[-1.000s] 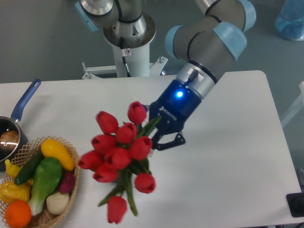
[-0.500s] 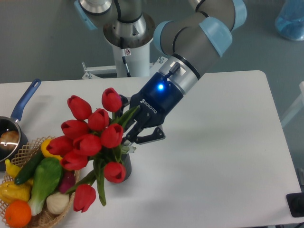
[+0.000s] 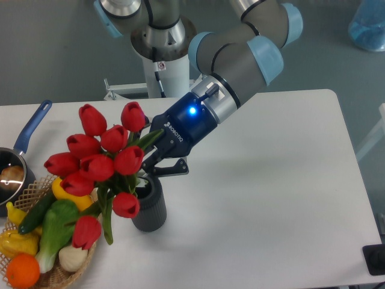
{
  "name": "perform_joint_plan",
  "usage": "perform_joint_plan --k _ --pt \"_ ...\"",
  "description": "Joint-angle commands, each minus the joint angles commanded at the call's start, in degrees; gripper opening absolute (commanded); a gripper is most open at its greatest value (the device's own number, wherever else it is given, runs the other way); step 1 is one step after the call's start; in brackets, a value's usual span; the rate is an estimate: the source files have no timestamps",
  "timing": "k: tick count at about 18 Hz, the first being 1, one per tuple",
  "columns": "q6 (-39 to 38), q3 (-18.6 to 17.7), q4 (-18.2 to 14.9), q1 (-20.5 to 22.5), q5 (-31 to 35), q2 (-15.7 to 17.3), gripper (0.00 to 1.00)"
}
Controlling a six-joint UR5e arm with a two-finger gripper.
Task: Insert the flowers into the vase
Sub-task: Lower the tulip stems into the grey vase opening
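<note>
Red tulips, the flowers (image 3: 99, 164), are gripped at the stems by the gripper (image 3: 151, 165), fingers clenched on the bunch just above the vase (image 3: 150, 205). The bunch is tilted to the left, its buds hanging over the left side of the vase mouth and over the wicker basket (image 3: 60, 271) of vegetables at the near left. The vase stands upright on the white table (image 3: 283, 198). A blue-handled saucepan (image 3: 18, 162) is seen at the far left edge.
</note>
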Motion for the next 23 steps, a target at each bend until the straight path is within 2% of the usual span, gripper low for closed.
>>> perform_joint_plan --k 3,23 --pt "1.67 -0.7 0.0 0.79 -2.02 -0.35 0.15" --pt "2.64 -3.69 0.0 0.62 -2.11 -1.67 0.16"
